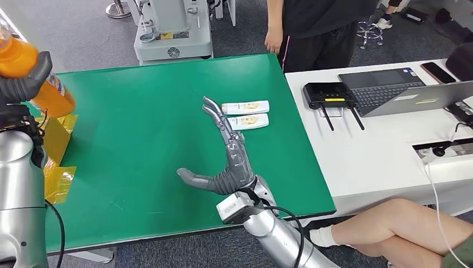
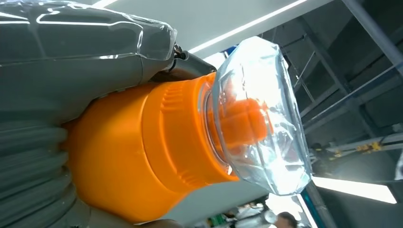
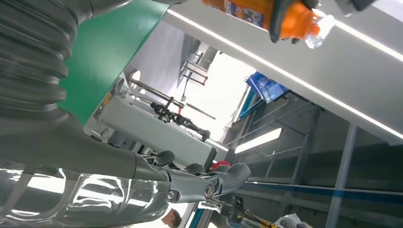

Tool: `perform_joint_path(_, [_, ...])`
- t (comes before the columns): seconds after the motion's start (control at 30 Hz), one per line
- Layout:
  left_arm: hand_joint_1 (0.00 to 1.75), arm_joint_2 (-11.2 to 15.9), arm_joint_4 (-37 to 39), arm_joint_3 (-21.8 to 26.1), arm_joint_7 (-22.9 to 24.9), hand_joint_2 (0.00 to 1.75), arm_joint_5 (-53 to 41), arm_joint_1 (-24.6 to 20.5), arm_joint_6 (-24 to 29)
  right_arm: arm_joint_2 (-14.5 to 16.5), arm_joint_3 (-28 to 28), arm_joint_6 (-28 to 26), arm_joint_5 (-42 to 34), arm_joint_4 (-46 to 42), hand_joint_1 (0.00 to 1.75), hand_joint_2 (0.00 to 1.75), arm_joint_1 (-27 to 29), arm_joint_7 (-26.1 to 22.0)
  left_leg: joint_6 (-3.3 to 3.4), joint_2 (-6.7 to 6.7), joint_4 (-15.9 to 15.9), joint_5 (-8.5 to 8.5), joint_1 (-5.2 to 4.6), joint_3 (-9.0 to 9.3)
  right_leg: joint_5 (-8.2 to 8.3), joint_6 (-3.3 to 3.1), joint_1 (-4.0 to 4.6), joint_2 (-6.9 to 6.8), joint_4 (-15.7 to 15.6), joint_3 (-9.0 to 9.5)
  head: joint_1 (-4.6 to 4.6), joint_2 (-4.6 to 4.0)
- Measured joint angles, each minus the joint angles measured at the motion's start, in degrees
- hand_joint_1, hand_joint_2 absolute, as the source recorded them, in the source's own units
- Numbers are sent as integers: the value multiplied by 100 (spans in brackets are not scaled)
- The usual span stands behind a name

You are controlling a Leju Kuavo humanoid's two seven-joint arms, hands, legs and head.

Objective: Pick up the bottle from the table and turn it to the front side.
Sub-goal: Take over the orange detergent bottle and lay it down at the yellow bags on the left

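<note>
Orange plastic marks the bottle [image 1: 33,72], which in the head view is lifted clear of the green tabletop [image 1: 145,145] above its left edge, tilted, with the left robot hand [image 1: 25,84] wrapped around its body; a strip of label shows on its side, but the print is too small to read. Beneath it, at that left edge, stands a box covered in shiny yellow tape [image 1: 56,151]. The right robot hand [image 1: 223,151] hovers over the middle of the tabletop, holding nothing, fingers stretched apart and thumb out to the side. Two white tubes [image 1: 245,114] with yellow marks lie side by side towards the right edge, their lettering illegible. In the left wrist view the bottle [image 2: 157,147] shows a ridged orange shoulder and a clear faceted cap over an orange spout. In the right wrist view the bottle [image 3: 285,19] appears with a blue and red label, unreadable.
</note>
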Motion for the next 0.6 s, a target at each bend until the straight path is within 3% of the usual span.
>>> perform_joint_path(0.3, [175,1030,540,-42,-200,175,-1208,-82,355,-121,86,-108,-140,-609,0,175,458,-24,-1,24,0,-1,1,-1,2,-3,1,26,0,-10,-2,0])
perform_joint_path(0.6, [175,1558,746,-476,19,175,-2733,-16,-120,-153,107,-205,-103,-914,0,175,802,32,-2,22,-2,-2,0,-2,0,-4,0,23,-1,-8,0,0])
